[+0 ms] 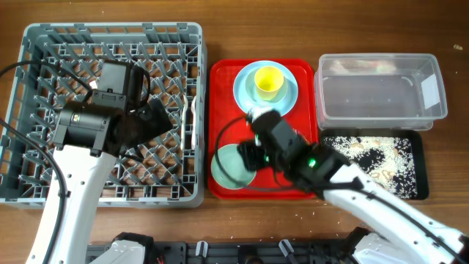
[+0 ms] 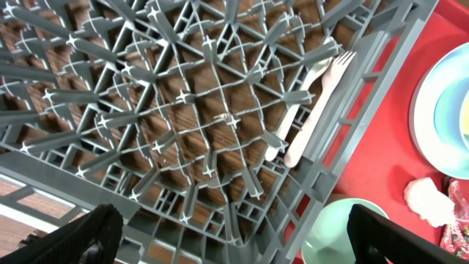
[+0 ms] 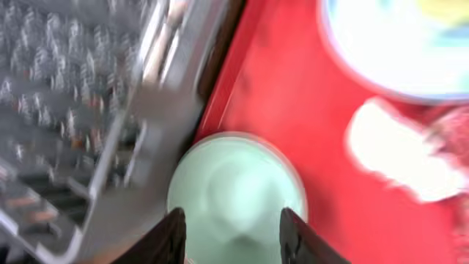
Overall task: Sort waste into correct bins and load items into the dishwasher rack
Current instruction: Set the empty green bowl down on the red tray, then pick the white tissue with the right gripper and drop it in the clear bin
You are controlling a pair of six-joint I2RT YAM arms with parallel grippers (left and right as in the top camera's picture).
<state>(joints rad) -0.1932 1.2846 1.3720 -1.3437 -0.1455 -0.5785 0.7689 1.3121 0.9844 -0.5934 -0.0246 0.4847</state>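
Observation:
The grey dishwasher rack (image 1: 44, 110) fills the left. A white fork (image 2: 316, 108) and spoon (image 2: 295, 111) lie inside it by its right wall. My left gripper (image 2: 234, 249) is open and empty above the rack, a bit right of its middle. On the red tray (image 1: 223, 103) a yellow cup (image 1: 268, 79) sits in a light blue bowl (image 1: 288, 89) on a light blue plate (image 1: 238, 84). My right gripper (image 3: 238, 238) is open just above the pale green bowl (image 3: 234, 187), which also shows overhead (image 1: 227, 165). A white paper wad (image 3: 396, 150) and red wrapper (image 3: 454, 132) lie beside it.
A clear tub (image 1: 381, 88) stands at the back right. A black tray (image 1: 418, 172) in front of it holds scattered rice grains (image 1: 366, 154). The right arm crosses the red tray's front right corner. Cables hang over the rack's left side.

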